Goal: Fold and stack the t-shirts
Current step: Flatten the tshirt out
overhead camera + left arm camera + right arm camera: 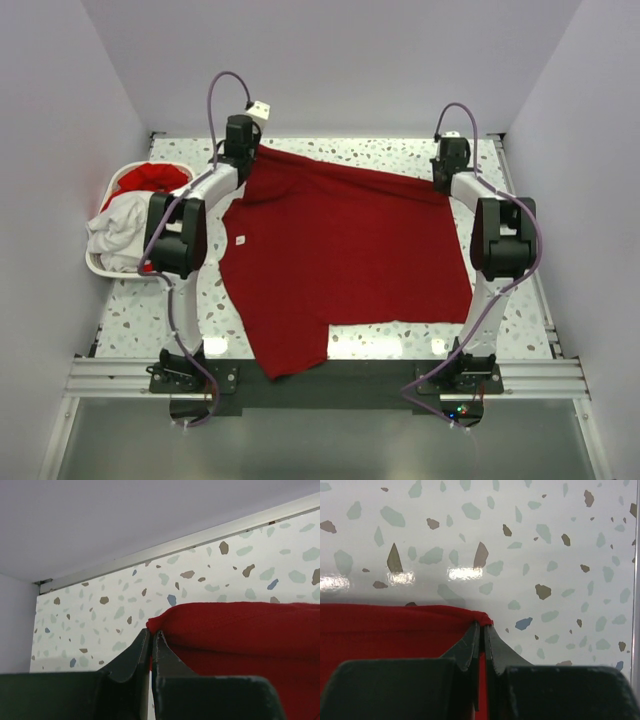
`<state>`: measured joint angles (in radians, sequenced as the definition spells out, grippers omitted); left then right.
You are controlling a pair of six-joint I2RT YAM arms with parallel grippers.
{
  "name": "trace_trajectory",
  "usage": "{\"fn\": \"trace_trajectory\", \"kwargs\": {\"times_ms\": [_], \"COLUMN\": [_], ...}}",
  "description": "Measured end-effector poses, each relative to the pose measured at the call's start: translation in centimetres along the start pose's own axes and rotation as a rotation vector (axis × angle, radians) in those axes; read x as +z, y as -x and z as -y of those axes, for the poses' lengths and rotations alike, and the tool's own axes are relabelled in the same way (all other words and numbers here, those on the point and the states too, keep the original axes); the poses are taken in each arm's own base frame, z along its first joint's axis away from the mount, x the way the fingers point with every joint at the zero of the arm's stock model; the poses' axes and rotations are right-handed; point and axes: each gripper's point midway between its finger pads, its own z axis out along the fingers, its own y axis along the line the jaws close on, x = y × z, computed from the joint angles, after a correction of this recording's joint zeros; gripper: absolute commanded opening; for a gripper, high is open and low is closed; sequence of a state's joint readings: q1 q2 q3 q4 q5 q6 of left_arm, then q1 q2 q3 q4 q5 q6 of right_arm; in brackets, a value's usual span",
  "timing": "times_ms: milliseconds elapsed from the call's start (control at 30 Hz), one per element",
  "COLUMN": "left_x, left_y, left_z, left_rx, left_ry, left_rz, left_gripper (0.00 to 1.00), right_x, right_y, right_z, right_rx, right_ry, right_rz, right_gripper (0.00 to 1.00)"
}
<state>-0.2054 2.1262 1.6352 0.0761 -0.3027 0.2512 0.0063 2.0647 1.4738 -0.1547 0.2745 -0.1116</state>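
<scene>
**Desk editor:** Widest thing in the overhead view?

**Photographer:** Speckled white desk (135,310), closed in by pale walls on three sides.

**Desk editor:** And on it?

**Photographer:** Spread red t-shirt (340,250), covering most of the middle. Far edge drawn in a line between its two far corners. One near flap lying past the near edge, over the dark base plate (380,375).

**Desk editor:** Next in size?

**Photographer:** Left arm (180,230) and right arm (500,240), white and black, running up either side of the cloth to those far corners.

**Desk editor:** Off to the side?

**Photographer:** White basket (120,178) at the desk's left edge, just beside the left arm. Inside, crumpled white t-shirt (118,232) at the near end, spilling over the rim. Second red t-shirt (150,180) bunched at the far end.

**Desk editor:** The grip?

**Photographer:** Left end effector (245,150) pinched tight on the far-left corner. Dark fingers (137,652) pressed together in the wrist view, a fold of red caught at the tips. Right end effector (447,170) clamped the same way on the far-right corner, fingers (501,652) nearly touching, cloth gathered to a point between them.

**Desk editor:** Smallest detail?

**Photographer:** Tiny white neck label (240,240) on the spread red cloth, toward its left side, close to the left arm.
</scene>
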Motion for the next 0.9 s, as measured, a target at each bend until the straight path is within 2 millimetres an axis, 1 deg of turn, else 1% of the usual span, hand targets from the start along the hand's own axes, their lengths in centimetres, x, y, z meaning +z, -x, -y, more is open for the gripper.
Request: {"fn": "trace_trajectory", "kwargs": {"times_ms": [167, 300, 467, 567, 767, 833, 900], "left_x": [1.6, 2.0, 2.7, 3.0, 3.1, 3.2, 3.0], "left_y": [0.8, 1.6, 3.6, 4.3, 4.0, 3.5, 2.4], "left_z": [0.2, 0.1, 0.0, 0.1, 0.6, 0.8, 1.1], "left_rx": [0.030, 0.037, 0.031, 0.025, 0.023, 0.025, 0.030], "left_ry": [0.011, 0.014, 0.014, 0.005, -0.016, -0.020, -0.026], "left_rz": [0.036, 0.063, 0.114, 0.134, 0.132, 0.124, 0.103], "left_gripper": [0.00, 0.00, 0.00, 0.00, 0.00, 0.00, 0.00], "right_x": [0.2, 0.1, 0.1, 0.0, 0.0, 0.0, 0.0], "right_y": [0.8, 1.1, 1.3, 1.5, 1.6, 1.6, 1.6], "right_z": [0.1, 0.2, 0.3, 0.3, 0.4, 0.4, 0.4], "right_rx": [-0.018, -0.033, -0.043, -0.047, -0.056, -0.059, -0.061], "right_ry": [0.001, 0.000, 0.000, 0.000, 0.000, 0.000, 0.000], "right_rz": [0.014, 0.020, 0.024, 0.027, 0.027, 0.026, 0.026], "right_gripper": [0.00, 0.00, 0.00, 0.00, 0.00, 0.00, 0.00]}}
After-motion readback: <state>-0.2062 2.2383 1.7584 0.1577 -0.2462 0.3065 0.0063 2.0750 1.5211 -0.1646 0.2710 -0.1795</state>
